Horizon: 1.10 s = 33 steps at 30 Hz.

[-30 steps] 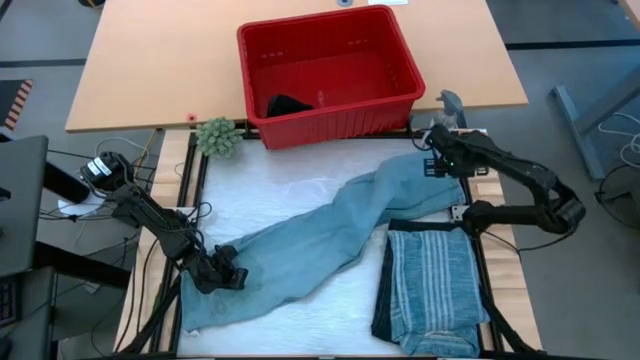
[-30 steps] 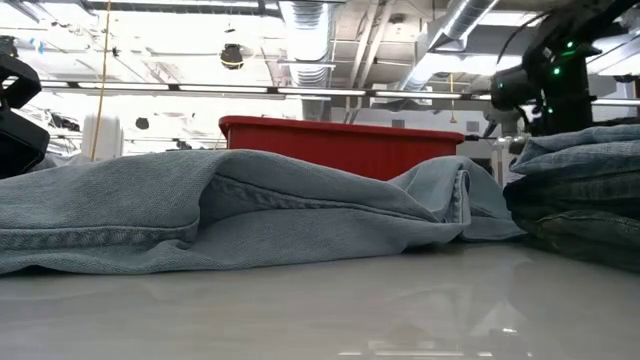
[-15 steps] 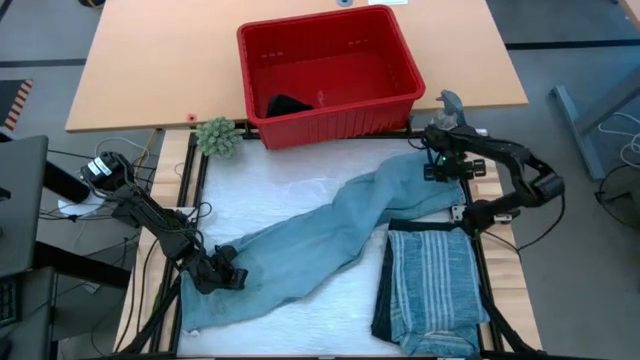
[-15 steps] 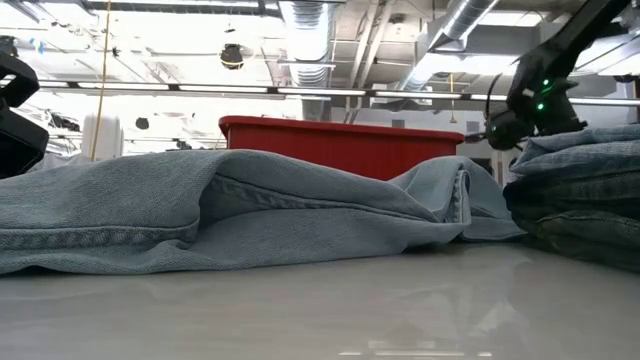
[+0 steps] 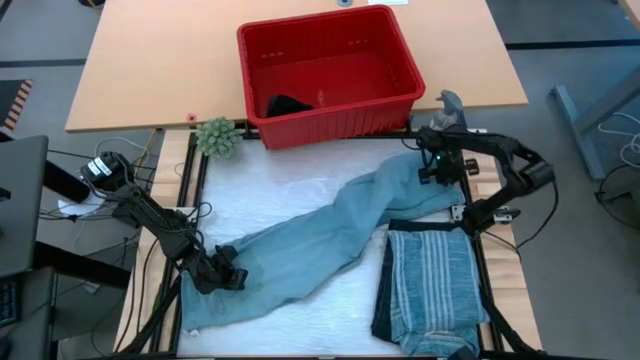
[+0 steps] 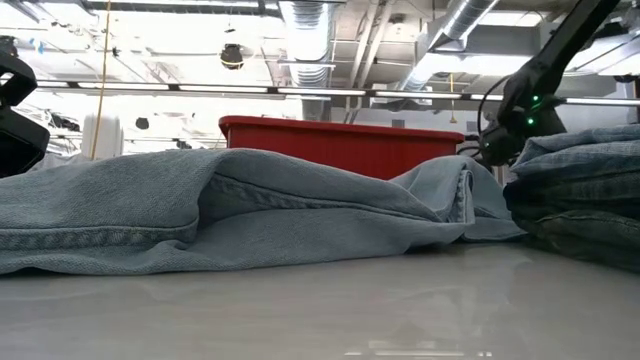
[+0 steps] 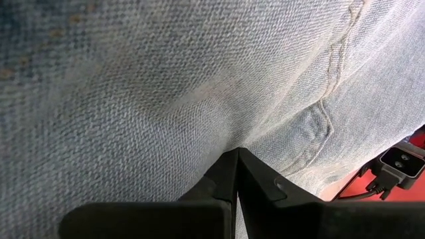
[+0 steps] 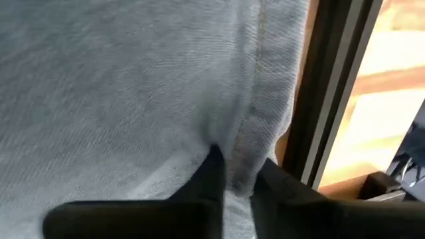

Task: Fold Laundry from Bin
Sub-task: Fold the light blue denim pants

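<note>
Since the earlier frame the right gripper [image 5: 432, 168] has come down from above the table's far right corner onto the far end of the light blue jeans [image 5: 330, 238]; its jaws have narrowed onto a fold of denim beside a seam, as the right wrist view shows. At the near left, the left gripper [image 5: 222, 273] is unmoved, jaws clamped shut on the jeans' near end.

Nearest on the right of the white work surface [image 5: 280, 190] lies the striped shirt [image 5: 435, 285], folded on a dark garment. The jeans run diagonally from near left to far right. Beyond the surface stands the red bin [image 5: 330, 125] on a tan table [image 5: 150, 70], with a small black item [image 5: 288, 104] inside, probably cloth, though it is hard to make out. A green tuft [image 5: 217, 135] sits left of the bin.

Only the low view shows the room: ceiling ducts and strip lights. From there the bin's contents are hidden, and the left gripper [image 6: 15, 110] is cut off at the frame's edge.
</note>
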Each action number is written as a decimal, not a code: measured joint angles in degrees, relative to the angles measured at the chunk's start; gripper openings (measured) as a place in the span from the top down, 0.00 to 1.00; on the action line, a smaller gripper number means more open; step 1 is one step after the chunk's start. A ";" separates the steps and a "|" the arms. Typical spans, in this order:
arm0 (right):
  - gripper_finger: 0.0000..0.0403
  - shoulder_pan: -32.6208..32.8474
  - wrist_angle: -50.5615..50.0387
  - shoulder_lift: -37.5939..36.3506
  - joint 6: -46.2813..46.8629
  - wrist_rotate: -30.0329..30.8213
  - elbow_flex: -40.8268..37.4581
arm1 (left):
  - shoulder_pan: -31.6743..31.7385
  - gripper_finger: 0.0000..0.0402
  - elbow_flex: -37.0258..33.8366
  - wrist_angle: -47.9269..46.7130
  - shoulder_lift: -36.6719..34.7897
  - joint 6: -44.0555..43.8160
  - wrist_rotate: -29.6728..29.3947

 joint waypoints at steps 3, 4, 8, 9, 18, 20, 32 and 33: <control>0.86 0.79 -1.53 -1.38 -1.05 2.08 0.66 | 0.00 1.00 0.00 0.02 0.00 0.59 -0.02; 0.86 0.97 -2.13 -2.30 -1.09 2.79 1.11 | 0.00 1.00 0.00 0.02 0.00 0.84 -0.05; 0.86 0.77 -5.46 -7.33 -1.24 3.62 3.07 | -0.04 1.00 0.00 0.02 0.00 1.51 -0.62; 0.86 0.77 -6.29 -8.98 -1.22 3.87 3.58 | -0.04 1.00 0.00 0.02 0.00 1.52 -0.63; 0.94 0.84 -17.17 -21.91 -0.67 8.72 11.21 | -0.04 1.00 0.00 0.01 0.00 1.49 -0.83; 0.94 0.82 -19.71 -23.69 -0.91 10.08 13.71 | -0.02 1.00 0.00 0.00 0.00 1.51 -0.85; 0.94 13.49 -21.76 -28.84 -3.96 8.81 36.86 | 0.00 1.00 0.02 -0.20 0.00 1.51 -0.60; 0.94 16.27 -21.16 -28.82 -3.81 7.46 38.44 | 0.00 1.00 0.03 -0.28 0.00 1.49 -0.60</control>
